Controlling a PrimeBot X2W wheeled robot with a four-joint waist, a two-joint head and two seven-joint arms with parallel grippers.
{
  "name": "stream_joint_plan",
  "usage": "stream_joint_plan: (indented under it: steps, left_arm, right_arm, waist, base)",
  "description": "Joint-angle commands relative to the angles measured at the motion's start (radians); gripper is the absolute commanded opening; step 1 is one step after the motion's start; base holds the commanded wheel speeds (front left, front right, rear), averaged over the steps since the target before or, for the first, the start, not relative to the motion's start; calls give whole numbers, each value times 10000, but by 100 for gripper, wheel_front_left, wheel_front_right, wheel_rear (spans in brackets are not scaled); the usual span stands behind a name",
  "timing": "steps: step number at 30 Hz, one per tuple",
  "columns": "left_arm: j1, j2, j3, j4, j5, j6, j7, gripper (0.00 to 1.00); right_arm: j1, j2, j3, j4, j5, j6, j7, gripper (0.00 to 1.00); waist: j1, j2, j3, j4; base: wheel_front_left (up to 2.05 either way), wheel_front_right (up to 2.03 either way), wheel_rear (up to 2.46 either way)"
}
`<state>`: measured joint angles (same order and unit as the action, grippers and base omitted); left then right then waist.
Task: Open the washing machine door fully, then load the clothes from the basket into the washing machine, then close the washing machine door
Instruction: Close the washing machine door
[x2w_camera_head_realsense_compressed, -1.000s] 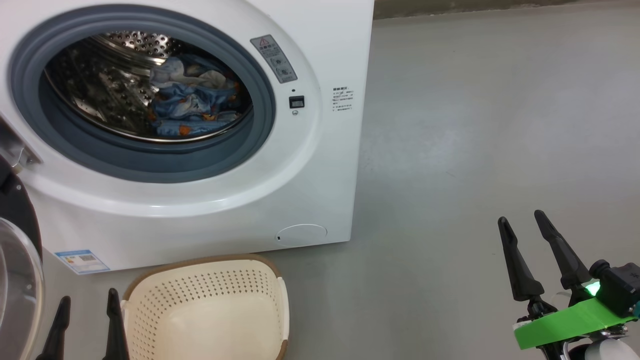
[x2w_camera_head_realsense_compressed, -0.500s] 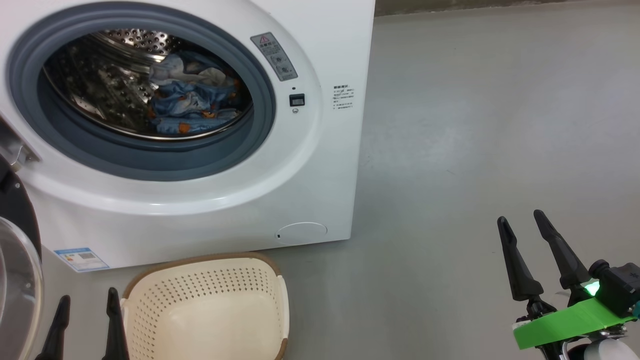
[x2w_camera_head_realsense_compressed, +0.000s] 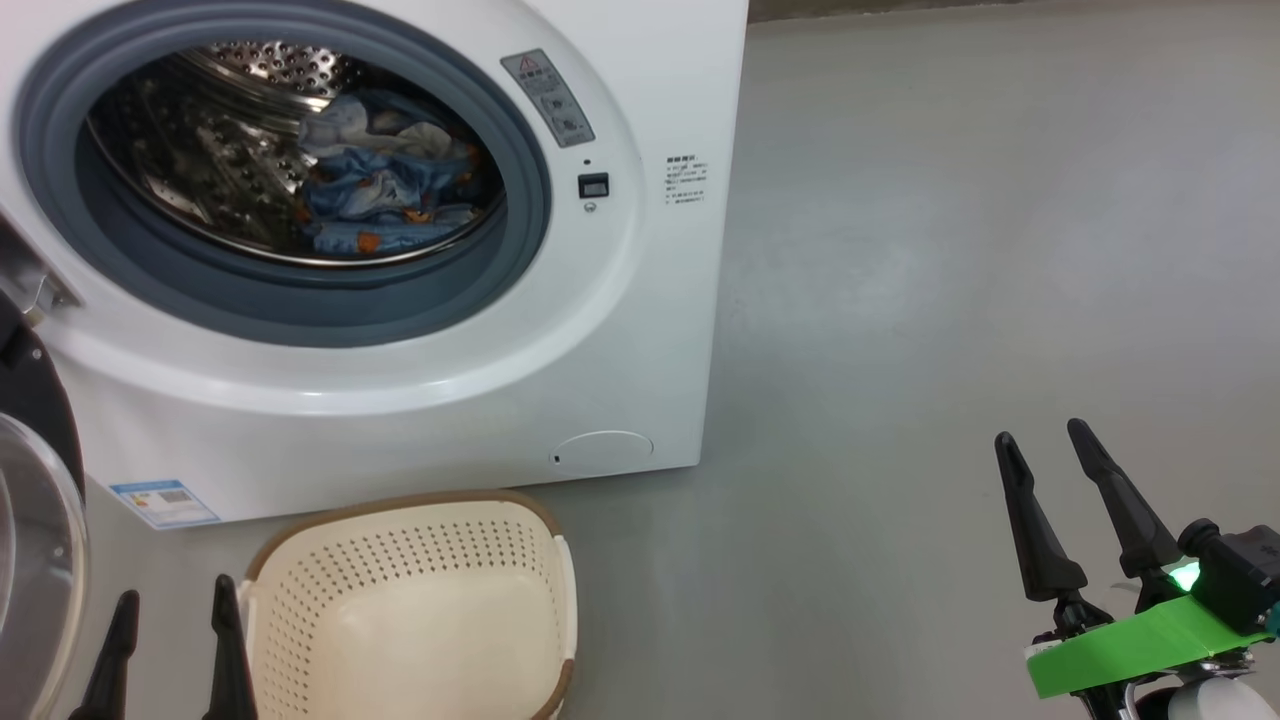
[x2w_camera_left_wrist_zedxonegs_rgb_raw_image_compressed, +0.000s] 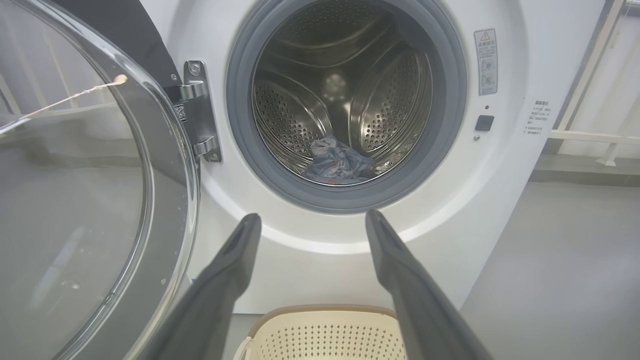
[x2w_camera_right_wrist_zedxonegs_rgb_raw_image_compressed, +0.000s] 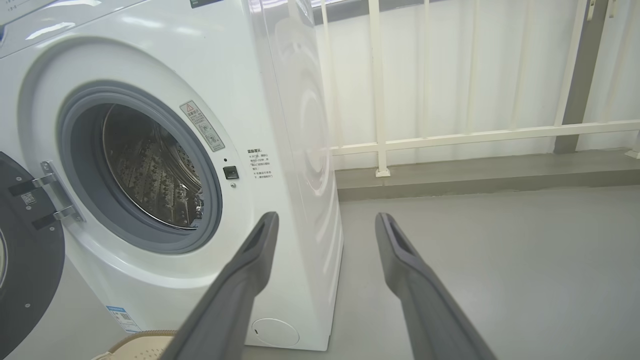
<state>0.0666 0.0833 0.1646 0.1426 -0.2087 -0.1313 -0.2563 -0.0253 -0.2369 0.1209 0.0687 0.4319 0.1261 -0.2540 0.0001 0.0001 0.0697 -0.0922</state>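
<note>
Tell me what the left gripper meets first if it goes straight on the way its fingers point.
The left gripper would most likely meet the washing machine on its white front, just under the drum's grey seal, passing above the basket; depth is hard to judge.

door (x2w_camera_left_wrist_zedxonegs_rgb_raw_image_compressed: 75, 210) open; clothes (x2w_camera_head_realsense_compressed: 385, 195) inside washing machine (x2w_camera_head_realsense_compressed: 640, 330); basket (x2w_camera_head_realsense_compressed: 400, 560) empty

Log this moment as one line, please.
black round glass door open; blue printed clothes in steel drum; cream plastic basket empty; left claw, right claw open
</note>
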Motion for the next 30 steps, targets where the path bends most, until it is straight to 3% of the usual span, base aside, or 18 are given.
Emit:
stream_joint_plan:
  steps: [1, 15, 30]
  left_arm:
    - [-228, 187, 341, -281, 9, 6, -55, 100]
    - [-304, 225, 430, -291, -102, 6, -55, 100]
    - [-347, 176, 374, -302, -80, 6, -55, 100]
  right_arm:
    - [-43, -149, 89, -276, -1, 46, -78, 100]
    - [-100, -130, 51, -280, -10, 46, -78, 100]
    - [-120, -131, 60, -275, -21, 46, -78, 100]
  waist:
    - [-1, -1, 11, 1]
    - [-1, -1, 104, 17]
    - [-1, -1, 84, 109]
  base:
    - [-90, 90, 0]
    - [-83, 83, 0]
    - [-4, 4, 0]
